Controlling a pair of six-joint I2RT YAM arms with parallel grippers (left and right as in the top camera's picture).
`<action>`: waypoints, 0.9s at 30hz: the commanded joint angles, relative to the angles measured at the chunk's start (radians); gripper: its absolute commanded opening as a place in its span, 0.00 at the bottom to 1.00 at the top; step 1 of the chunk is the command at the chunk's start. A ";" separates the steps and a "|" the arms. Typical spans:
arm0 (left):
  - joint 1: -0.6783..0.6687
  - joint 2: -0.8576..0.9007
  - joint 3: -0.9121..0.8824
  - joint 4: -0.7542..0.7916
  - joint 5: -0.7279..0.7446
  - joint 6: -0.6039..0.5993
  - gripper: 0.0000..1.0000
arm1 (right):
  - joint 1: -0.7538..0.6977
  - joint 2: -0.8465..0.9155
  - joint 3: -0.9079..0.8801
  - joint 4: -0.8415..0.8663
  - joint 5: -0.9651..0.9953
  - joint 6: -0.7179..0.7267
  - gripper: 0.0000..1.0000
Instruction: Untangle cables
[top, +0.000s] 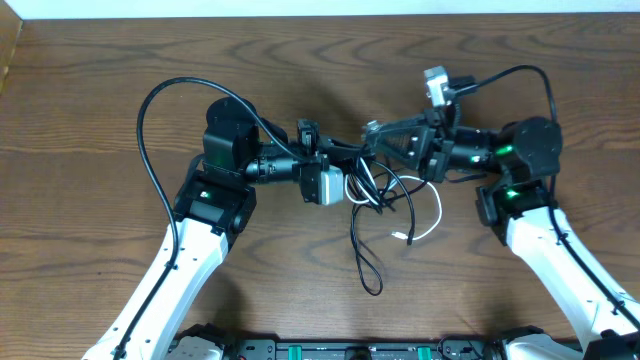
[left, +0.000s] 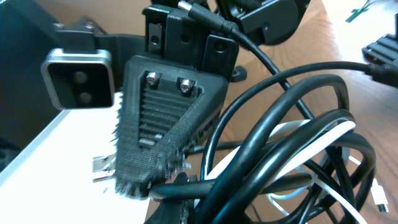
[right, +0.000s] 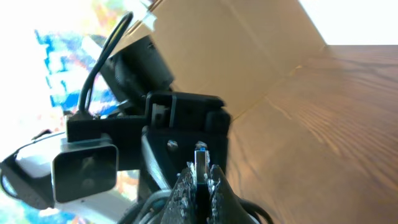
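Observation:
The cables (top: 378, 195) hang as a tangled bunch of black loops between the two grippers above the wooden table (top: 100, 80). A long black loop reaches down to the table. One white cable (top: 432, 222) curls at the right. My left gripper (top: 353, 158) is shut on a black cable of the bunch (left: 292, 143), and its jaws (left: 211, 199) show at the bottom edge. My right gripper (top: 371, 131) faces it closely. Its fingers (right: 199, 186) are shut on a silver USB plug (right: 201, 163). The white cable (left: 323, 140) threads through the black loops.
The left arm's thick black cable (top: 148, 140) arcs over the table at the left. A brown cardboard wall (right: 236, 56) stands along the table's edge. A black rail (top: 350, 350) runs along the front edge. The right wrist camera (left: 78, 78) sits close to the left gripper.

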 joint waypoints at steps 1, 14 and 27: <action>0.008 -0.037 0.017 0.008 -0.033 -0.008 0.07 | -0.077 0.002 0.002 -0.042 -0.006 -0.008 0.01; 0.009 -0.079 0.017 0.122 -0.357 -0.326 0.07 | -0.160 0.002 0.002 -0.518 0.073 -0.290 0.01; 0.009 -0.078 0.017 0.055 -0.661 -0.818 0.07 | -0.160 0.002 0.002 -0.502 0.142 -0.293 0.84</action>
